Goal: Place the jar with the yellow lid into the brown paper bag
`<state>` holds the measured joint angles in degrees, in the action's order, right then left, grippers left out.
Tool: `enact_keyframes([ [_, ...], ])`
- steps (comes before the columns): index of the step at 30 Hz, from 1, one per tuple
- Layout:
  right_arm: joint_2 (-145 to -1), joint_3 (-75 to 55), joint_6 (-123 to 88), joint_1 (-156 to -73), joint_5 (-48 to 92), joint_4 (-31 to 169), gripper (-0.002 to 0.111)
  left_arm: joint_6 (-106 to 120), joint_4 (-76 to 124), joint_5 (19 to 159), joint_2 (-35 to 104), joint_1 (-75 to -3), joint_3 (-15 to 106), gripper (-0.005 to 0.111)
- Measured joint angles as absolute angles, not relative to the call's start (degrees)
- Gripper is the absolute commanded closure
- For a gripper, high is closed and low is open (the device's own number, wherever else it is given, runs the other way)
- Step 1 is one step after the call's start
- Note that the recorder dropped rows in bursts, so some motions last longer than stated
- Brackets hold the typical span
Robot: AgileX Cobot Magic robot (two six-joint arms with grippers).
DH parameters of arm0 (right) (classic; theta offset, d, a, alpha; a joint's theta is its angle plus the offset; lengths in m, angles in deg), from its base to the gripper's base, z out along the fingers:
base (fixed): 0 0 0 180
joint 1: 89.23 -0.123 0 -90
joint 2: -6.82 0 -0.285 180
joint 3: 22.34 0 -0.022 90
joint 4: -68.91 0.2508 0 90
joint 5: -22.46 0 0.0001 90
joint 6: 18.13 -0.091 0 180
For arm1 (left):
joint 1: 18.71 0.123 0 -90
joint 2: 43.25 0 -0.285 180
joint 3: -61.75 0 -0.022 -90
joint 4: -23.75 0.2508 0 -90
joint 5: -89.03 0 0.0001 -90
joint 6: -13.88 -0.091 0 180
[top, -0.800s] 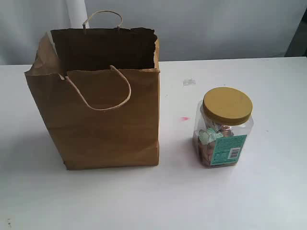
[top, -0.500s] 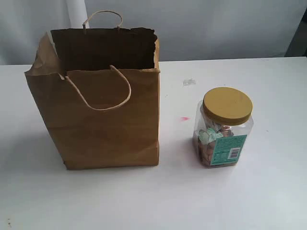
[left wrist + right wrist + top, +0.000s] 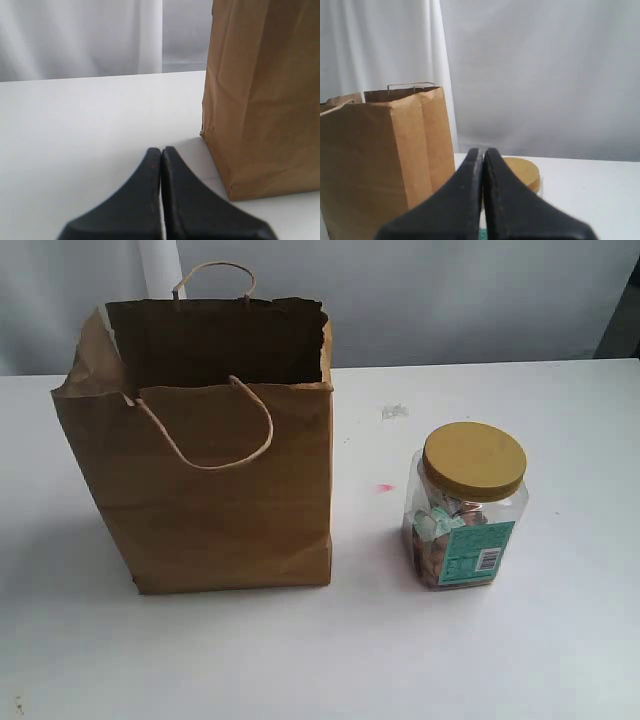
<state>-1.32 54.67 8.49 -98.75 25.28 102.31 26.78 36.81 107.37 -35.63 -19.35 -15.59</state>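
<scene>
Left claw (image 3: 161,149) closed, holding nothing, bag's (image 3: 260,100) lower corner just ahead beside its tips, open tabletop (image 3: 75,120) stretching ahead, right claw (image 3: 481,150) closed, holding nothing, jar (image 3: 522,172) upright just beyond its tips, apart from the bag, bag mouth open, top edge ragged

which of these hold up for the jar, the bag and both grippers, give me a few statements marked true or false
1. The yellow-lidded jar stands upright on the table, outside the brown paper bag. True.
2. The jar is open, with no lid on it. False: the yellow lid sits on top of it.
3. The bag lies flat on its side. False: it stands upright with its top open.
4. The left gripper has its fingers shut together with nothing between them. True.
5. The right gripper is clamped on the jar. False: its fingers are shut on nothing, and the jar sits beyond them.
</scene>
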Motion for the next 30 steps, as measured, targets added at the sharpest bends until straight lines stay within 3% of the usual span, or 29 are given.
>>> enact_keyframes([
  [12, -2.8, 50.7, 8.5, -98.7, 28.0, 105.3, 0.108, 26.8, 36.8, 107.4, -35.6, -19.4, -15.6, 0.106],
  [20, -21.5, 32.4, 8.4, -98.6, 10.1, 102.2, 0.108, 26.8, 36.8, 107.4, -35.6, -19.4, -15.6, 0.106],
  [30, -53.5, 0.5, -18.1, -98.5, -23.3, 70.9, 0.108, 26.8, 36.8, 107.4, -35.6, -19.4, -15.6, 0.106],
])
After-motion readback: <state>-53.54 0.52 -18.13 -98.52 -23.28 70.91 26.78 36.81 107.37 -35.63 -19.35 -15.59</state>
